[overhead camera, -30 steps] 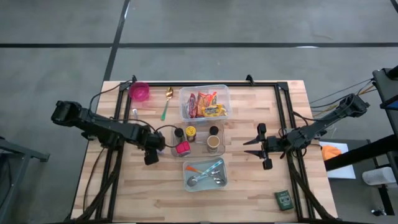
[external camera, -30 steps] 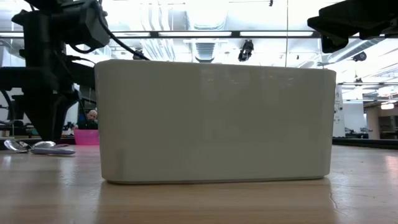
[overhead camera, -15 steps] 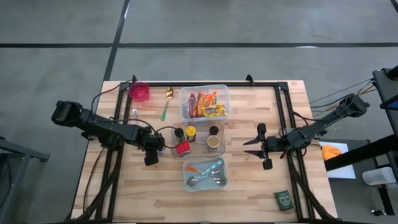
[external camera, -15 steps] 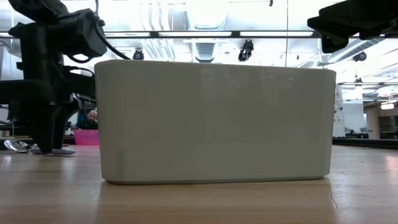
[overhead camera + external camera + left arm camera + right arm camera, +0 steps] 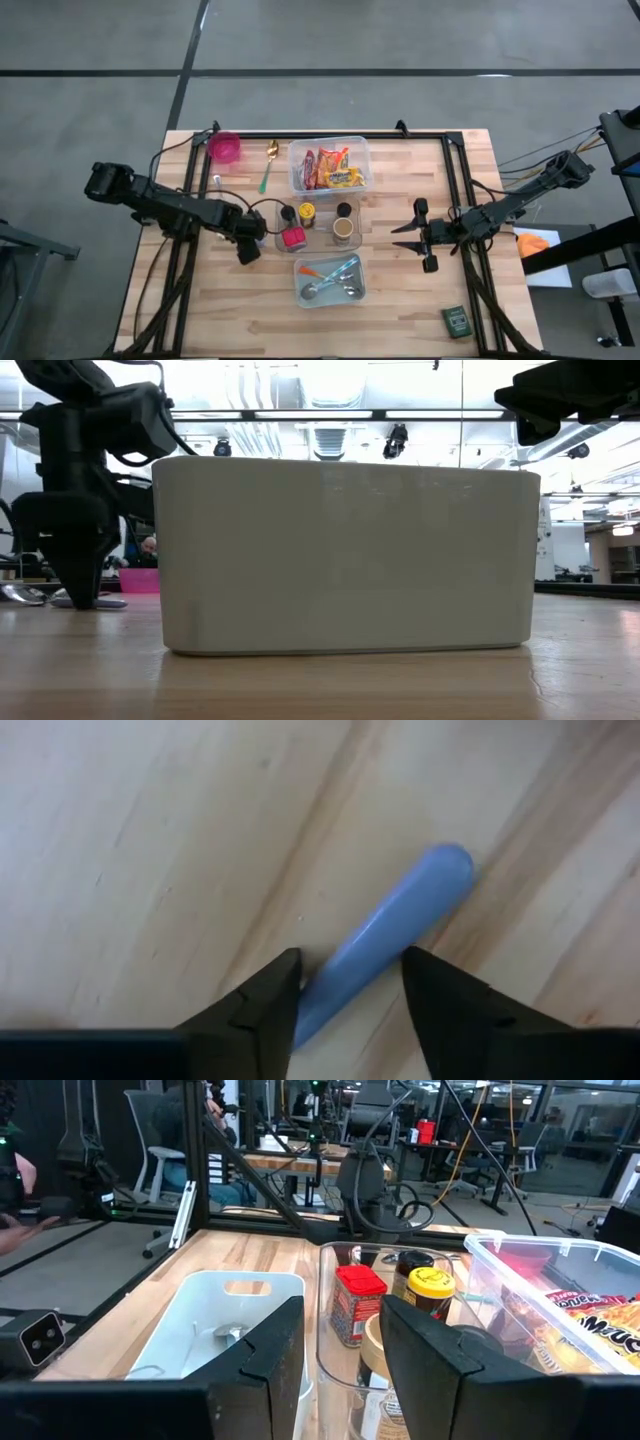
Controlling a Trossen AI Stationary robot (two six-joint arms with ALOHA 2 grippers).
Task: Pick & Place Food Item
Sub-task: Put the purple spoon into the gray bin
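While your left end effector (image 5: pixel 345 995) stands released astride the pale blue plastic handle (image 5: pixel 385 945) lying on the wooden desk (image 5: pixel 150 840), you are mid-grasp, I judge: clench next, then lift; the right end effector (image 5: pixel 424 240) waits unclenched, empty.

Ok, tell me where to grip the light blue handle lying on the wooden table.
Grip the light blue handle across its narrow width near mid-length, coming straight down. It lies flat on the wooden table, rounded and slim, and the left gripper already straddles it with its jaws open.
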